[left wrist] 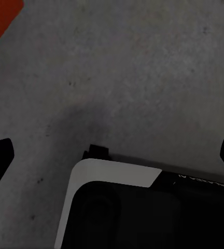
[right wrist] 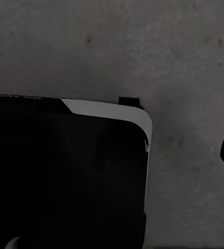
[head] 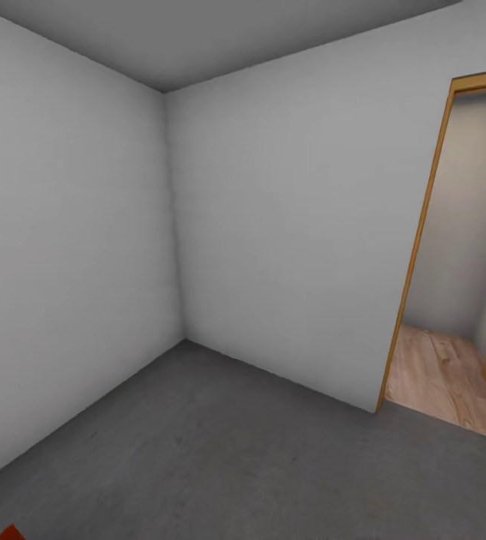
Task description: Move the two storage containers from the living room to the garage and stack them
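Currently in garage, concrete floor (head: pixel 220 450); red-orange corner (head: pixel 9 533), probably a storage container. Left gripper (left wrist: pixel 112 155) fingers spread, empty; right gripper state unclear.

storage container (head: pixel 9 533) cut to a red-orange corner, doorway (head: pixel 453 247) cropped at edge
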### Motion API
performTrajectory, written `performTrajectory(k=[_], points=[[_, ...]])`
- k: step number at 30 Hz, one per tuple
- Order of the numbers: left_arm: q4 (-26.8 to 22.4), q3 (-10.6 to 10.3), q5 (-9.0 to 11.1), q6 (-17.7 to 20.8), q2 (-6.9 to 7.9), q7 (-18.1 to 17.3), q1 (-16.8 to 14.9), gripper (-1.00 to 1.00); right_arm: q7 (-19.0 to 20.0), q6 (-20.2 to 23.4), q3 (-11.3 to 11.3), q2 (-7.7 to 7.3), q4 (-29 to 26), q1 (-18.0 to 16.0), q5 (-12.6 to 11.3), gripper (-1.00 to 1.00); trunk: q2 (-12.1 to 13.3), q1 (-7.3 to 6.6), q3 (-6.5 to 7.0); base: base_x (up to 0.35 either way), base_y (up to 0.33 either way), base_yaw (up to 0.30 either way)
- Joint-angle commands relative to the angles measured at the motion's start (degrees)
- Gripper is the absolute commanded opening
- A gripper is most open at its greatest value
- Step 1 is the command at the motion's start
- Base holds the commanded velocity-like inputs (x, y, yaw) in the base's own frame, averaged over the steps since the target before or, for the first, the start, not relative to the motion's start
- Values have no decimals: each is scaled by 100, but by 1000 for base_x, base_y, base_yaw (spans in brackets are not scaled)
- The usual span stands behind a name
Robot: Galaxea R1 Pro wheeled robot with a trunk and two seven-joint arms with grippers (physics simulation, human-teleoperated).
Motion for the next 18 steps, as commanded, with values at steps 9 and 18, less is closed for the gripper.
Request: performTrajectory(k=[9,18], points=[[8,-30,55,-25,-281,-60,-4,100,27,-23,43,0,18,-9,-48,100,-6,1,-9,0,0,-300],[23,-39,57,-7,-344,-58,27,100,24,-22,30,-10,18,-9,-55,100,-6,1,-9,0,0,-300]])
